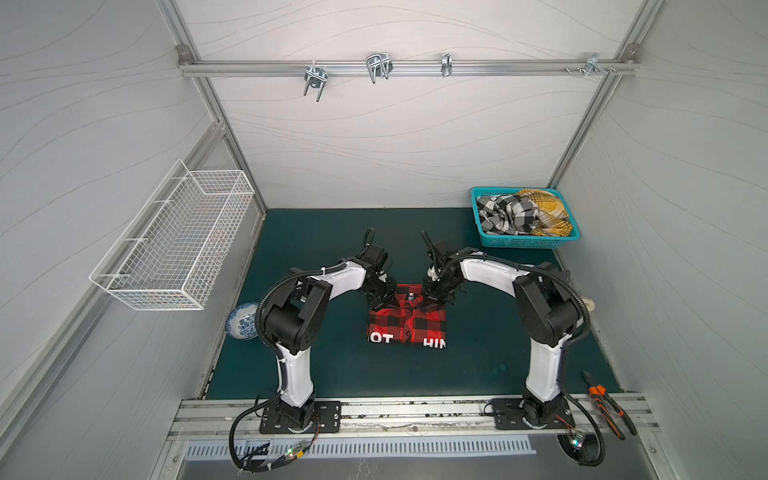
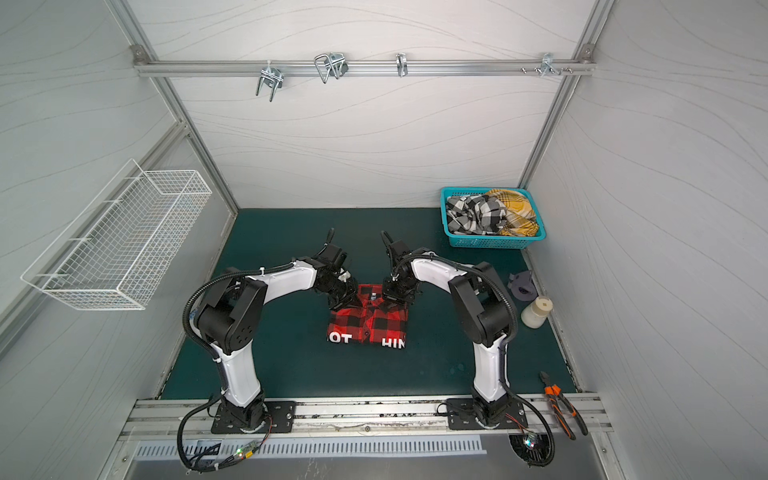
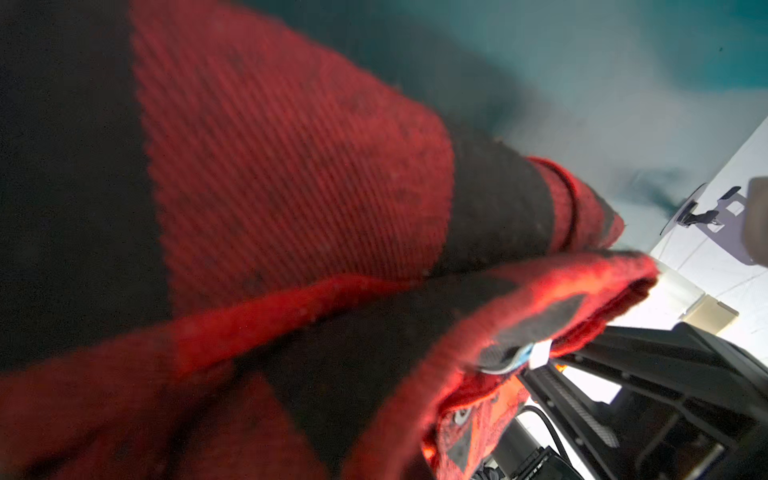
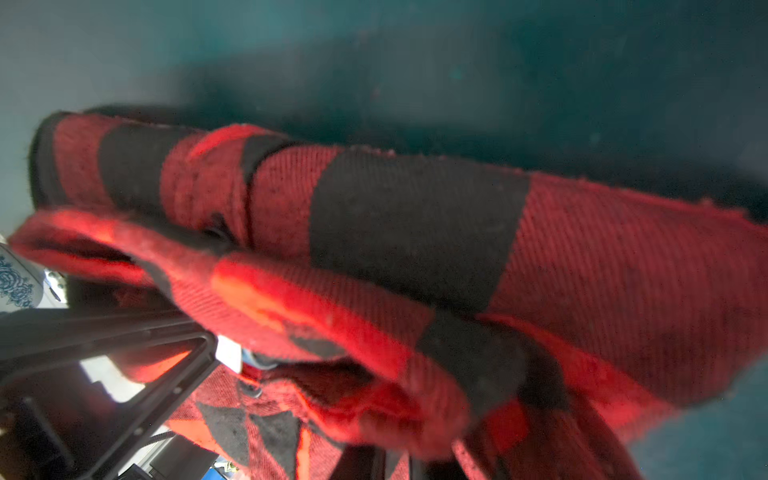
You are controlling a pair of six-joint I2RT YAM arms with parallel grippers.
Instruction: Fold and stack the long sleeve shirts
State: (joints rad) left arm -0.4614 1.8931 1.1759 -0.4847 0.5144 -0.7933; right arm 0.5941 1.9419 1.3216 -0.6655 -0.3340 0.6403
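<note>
Red-and-black check shirt [image 1: 407, 326] folded square, middle of green mat [image 1: 332, 374], white letters along near edge. Far left corner clamped in left gripper [image 1: 384, 297]; far right corner pinched in right gripper [image 1: 434, 297]. Cloth soft, twill-ribbed, fuzzy-edged.

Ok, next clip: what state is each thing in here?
red-and-black shirt: folded on the mat, collar edge lifted.
left pincer: shut on the red-and-black shirt.
right pincer: shut on the red-and-black shirt.
black-and-white shirt: crumpled in the teal basket.
yellow plaid shirt: crumpled in the teal basket.
bowl: upright on the mat.
pliers: lying flat, front right.
</note>
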